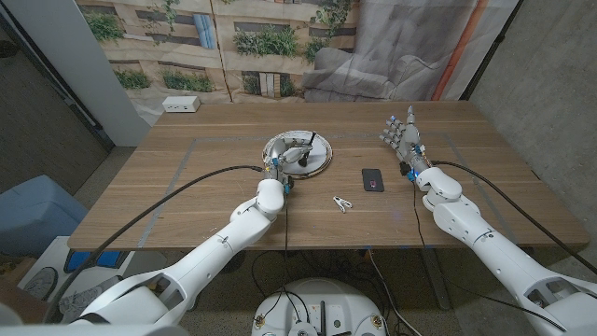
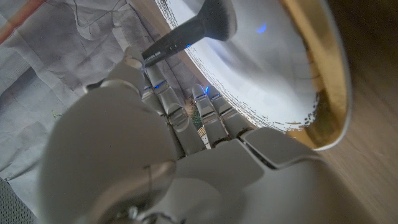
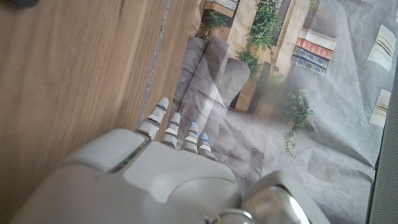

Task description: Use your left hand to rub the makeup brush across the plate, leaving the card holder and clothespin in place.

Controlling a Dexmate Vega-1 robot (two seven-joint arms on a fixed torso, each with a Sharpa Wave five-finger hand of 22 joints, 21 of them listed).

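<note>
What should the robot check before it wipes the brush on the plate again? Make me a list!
1. Left hand holds the makeup brush: ok, the handle runs into its fingers.
2. Bristles over the plate: ok; whether they touch it, cannot tell.
3. Card holder lies on the table beside the plate, away from the brush: ok.
4. Clothespin lies on the table in front of the plate, untouched: ok.
5. Right hand stands at the table's right side, fingers apart, holding nothing: ok.
</note>
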